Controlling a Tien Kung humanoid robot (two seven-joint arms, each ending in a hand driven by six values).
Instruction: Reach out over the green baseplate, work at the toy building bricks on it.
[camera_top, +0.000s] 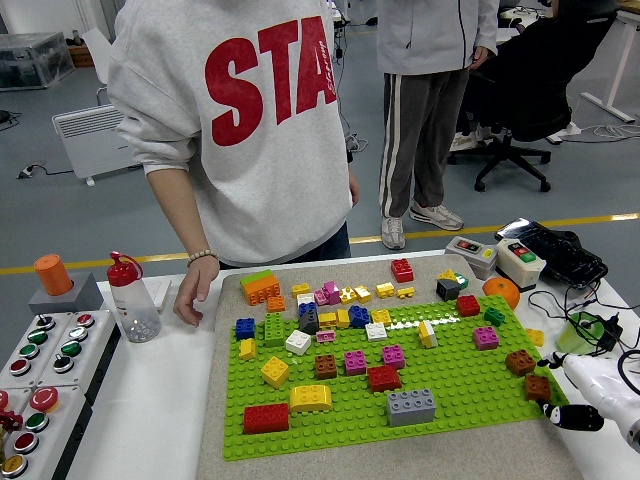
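The green baseplate (455, 375) lies on a grey mat in the middle of the table and carries several bricks. Among them are a red brick (266, 418), a yellow one (311, 398), a grey one (411, 406) and a blue one (245, 328). Two brown bricks (539, 387) sit near its right edge. My right hand (580, 405), white with black fingertips (577, 419), hovers just off the plate's lower right corner, open and holding nothing, a short way from the nearer brown brick. The person's hand (190, 300) hangs relaxed left of the mat, off the plate.
A clear bottle with a red cap (132, 300) stands at the left, beside a panel of buttons (40, 375). An orange (501, 291), two button boxes (520, 262) and cables lie at the right. Loose bricks (261, 288) rest on the mat behind the plate.
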